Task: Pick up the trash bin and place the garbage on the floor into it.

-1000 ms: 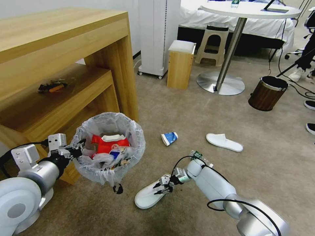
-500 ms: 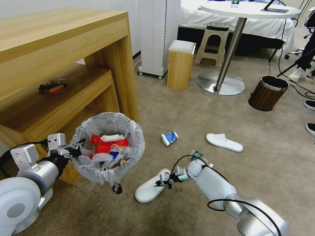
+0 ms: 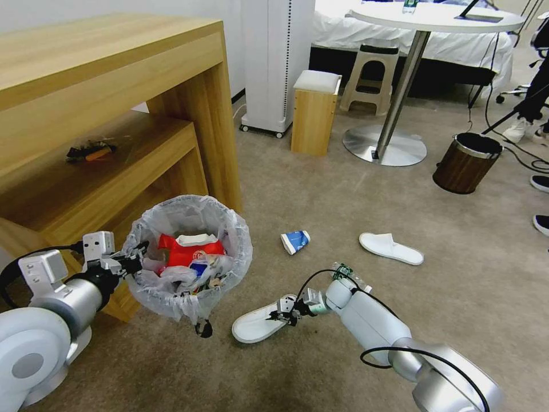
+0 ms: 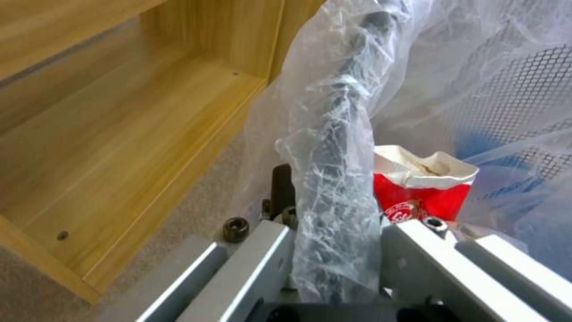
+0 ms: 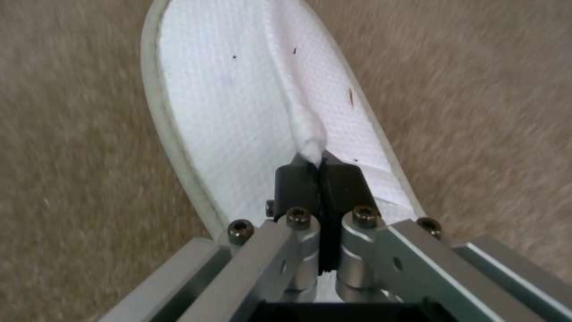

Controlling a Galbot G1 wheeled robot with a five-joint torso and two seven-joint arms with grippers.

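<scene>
- Head view: our left pincer (image 3: 132, 258) clamps the near-left rim of the small round black trash bin lined with crinkly translucent plastic (image 3: 189, 254), held off the beige-brown carpet floor (image 3: 320, 194). Our right pincer (image 3: 285, 312) grips the flat white slipper (image 3: 257, 325), whose long axis runs near-left to far-right, its near-left end pointing toward the bin. We judge it best to lift it clear and release above the mouth.
- Left wrist view: the rim (image 4: 339, 147) sits pinched between closed jaws; a red paper cup (image 4: 420, 192) lies inside.
- Right wrist view: jaws nearly together pinch the slipper's raised strap (image 5: 307, 129), sole lying lengthwise away.
</scene>
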